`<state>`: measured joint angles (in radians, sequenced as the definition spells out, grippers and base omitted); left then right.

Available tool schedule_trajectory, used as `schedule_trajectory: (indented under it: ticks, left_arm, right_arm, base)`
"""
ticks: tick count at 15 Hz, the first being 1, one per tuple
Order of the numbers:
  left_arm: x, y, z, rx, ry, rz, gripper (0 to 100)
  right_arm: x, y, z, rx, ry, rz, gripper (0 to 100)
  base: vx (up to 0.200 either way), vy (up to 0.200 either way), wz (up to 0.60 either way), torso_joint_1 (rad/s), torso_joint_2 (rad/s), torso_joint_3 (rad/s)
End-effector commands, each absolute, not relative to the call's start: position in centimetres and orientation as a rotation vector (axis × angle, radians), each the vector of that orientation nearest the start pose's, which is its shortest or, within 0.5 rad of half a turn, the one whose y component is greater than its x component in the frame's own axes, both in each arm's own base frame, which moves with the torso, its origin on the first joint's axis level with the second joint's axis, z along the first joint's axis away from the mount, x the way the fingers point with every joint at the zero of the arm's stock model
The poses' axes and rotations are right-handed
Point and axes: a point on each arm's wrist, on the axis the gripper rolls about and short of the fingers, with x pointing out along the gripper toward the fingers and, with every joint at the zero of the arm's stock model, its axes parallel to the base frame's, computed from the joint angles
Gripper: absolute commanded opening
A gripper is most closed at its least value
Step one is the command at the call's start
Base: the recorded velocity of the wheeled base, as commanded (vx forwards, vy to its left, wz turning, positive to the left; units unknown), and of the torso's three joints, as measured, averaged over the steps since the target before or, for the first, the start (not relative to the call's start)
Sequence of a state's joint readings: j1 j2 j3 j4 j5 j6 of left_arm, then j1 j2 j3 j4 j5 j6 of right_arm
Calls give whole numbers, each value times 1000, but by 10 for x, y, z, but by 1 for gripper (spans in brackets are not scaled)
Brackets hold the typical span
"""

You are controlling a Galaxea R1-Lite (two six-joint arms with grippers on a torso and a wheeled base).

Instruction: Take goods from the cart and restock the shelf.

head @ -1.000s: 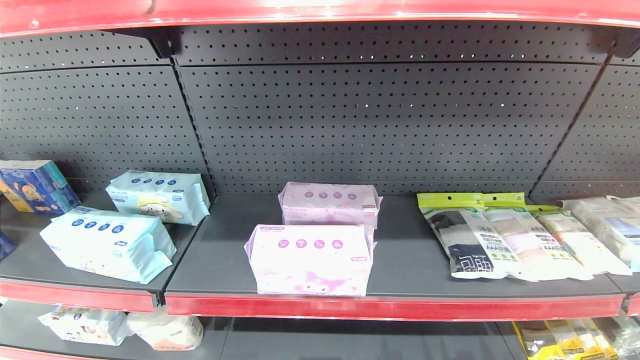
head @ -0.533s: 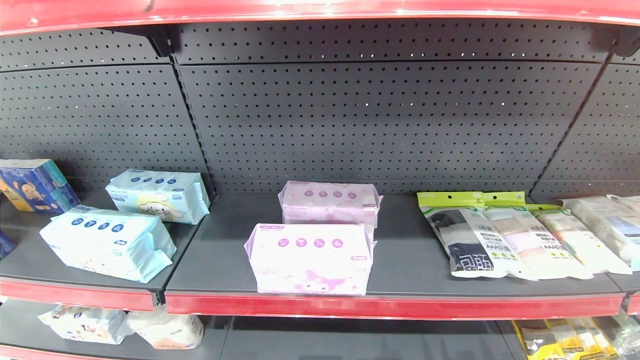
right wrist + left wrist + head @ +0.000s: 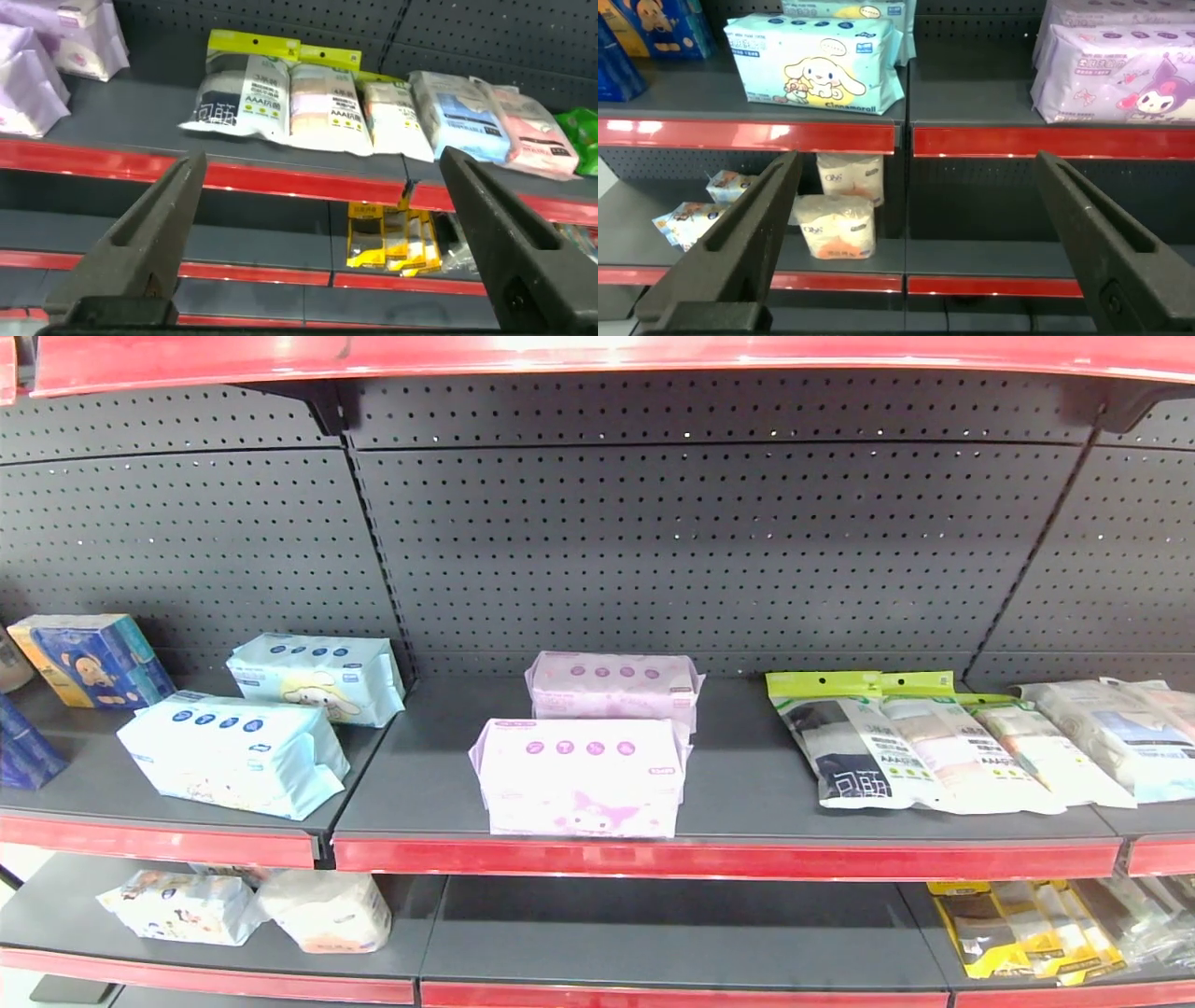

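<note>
Your left gripper (image 3: 917,163) had its two black fingers spread wide apart, holding nothing, in front of the dark grey metal shelf with a red front strip (image 3: 728,857). Your right gripper (image 3: 322,159) was likewise spread and empty. On the shelf, two pink plastic-wrapped tissue packs (image 3: 581,789) lay one behind the other in the middle, with pale blue tissue packs (image 3: 233,758) to their left and green-topped flat packets (image 3: 864,751) to their right.

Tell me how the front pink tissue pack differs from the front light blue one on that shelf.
The front pink pack has purple dots on top; the front light blue pack has dark blue dots. The pink pack sits square to the shelf's red edge; the blue pack is turned at an angle. Pink is in the middle bay, blue in the left bay. Both are soft-wrapped packs lying flat.
</note>
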<state>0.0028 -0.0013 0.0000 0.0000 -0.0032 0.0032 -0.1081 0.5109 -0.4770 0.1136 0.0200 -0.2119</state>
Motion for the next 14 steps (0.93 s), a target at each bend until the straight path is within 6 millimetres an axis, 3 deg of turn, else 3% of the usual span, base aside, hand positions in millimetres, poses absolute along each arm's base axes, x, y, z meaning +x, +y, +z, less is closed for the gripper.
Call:
schedule_trajectory:
  ticks: [1, 14]
  left_arm:
    - [-23, 0, 75, 3, 0, 0, 100]
    - [-23, 0, 75, 3, 0, 0, 100]
  right_arm:
    - [16, -1, 198, -203, 162, -75, 100]
    - [19, -1, 189, -203, 198, -60, 100]
  base:
    - [0, 0, 0, 0, 0, 0]
    - [0, 0, 0, 0, 0, 0]
